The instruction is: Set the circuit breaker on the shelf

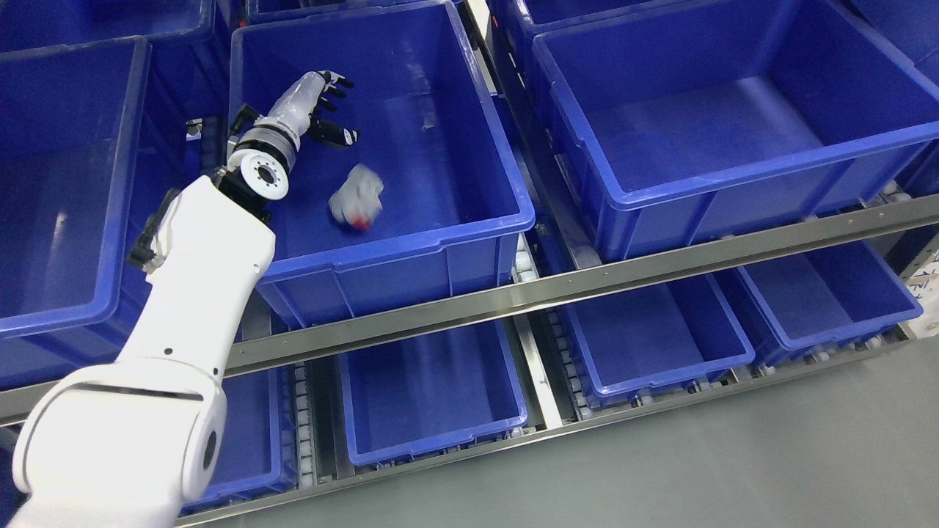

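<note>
Left hand (323, 103) fingers spread, empty, inside blue bin (469, 220); blurred circuit breaker (356, 198) nearby falling into bin.

High head view over shelf (513, 293)

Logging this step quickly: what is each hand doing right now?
Left hand: open, holding nothing, inside the bin beside the breaker.
Right hand: not in view.
</note>
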